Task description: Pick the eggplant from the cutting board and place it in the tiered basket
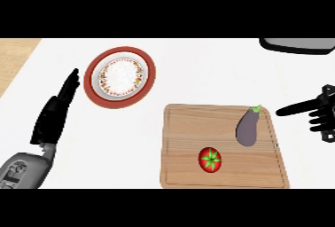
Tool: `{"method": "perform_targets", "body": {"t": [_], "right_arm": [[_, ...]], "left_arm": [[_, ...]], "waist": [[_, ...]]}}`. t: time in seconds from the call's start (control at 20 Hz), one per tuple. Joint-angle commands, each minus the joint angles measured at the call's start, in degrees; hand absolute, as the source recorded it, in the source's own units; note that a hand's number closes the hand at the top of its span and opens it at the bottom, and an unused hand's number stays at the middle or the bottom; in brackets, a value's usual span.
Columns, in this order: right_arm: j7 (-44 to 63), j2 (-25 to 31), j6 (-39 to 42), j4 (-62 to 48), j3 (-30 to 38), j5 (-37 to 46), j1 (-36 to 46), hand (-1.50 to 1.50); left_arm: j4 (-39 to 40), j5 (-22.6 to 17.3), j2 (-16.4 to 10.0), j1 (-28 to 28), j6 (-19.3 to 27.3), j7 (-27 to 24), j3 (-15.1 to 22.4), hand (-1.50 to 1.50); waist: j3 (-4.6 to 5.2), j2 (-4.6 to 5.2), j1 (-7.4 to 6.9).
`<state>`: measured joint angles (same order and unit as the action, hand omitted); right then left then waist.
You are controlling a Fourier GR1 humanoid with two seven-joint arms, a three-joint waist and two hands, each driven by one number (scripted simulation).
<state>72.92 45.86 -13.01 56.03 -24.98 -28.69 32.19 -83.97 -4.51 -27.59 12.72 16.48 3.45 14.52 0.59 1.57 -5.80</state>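
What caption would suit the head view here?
Right hand poised beside the untouched eggplant on the cutting board with a tomato; left hand rests open by the plate.

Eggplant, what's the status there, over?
Left hand open by plate. Right hand empty, right of cutting board. Eggplant on board, untouched. Tomato apart, not blocking.

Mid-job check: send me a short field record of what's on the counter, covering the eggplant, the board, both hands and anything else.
eggplant: lying on the board's upper right part, stem end away from the robot, not held
cutting board: wooden, centre-right
tomato: on the board, nearer the robot, apart from the eggplant
plate: red-rimmed, left of the board and farther back
right hand: right of the board, beside the eggplant, not touching it
left hand: open, resting at the left
basket: not identifiable; only a dark object cut off at the top right
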Motion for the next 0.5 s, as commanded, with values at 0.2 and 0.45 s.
{"method": "perform_targets", "body": {"t": [0.2, 0.45], "right_arm": [[12.3, -5.5, 5.7, -14.7, -7.3, -7.7, 10.5, -1.50], [12.3, -8.6, 8.7, -21.6, -11.9, -12.1, 14.9, -1.50]], "left_arm": [[2.2, 0.3, -0.1, 2.9, -0.6, 0.4, -1.0, 0.00], [3.7, 0.7, 1.5, 0.3, 0.0, -0.9, -0.3, 0.00]], "waist": [[-0.23, -0.07, -0.25], [-0.20, -0.56, 0.82]]}}
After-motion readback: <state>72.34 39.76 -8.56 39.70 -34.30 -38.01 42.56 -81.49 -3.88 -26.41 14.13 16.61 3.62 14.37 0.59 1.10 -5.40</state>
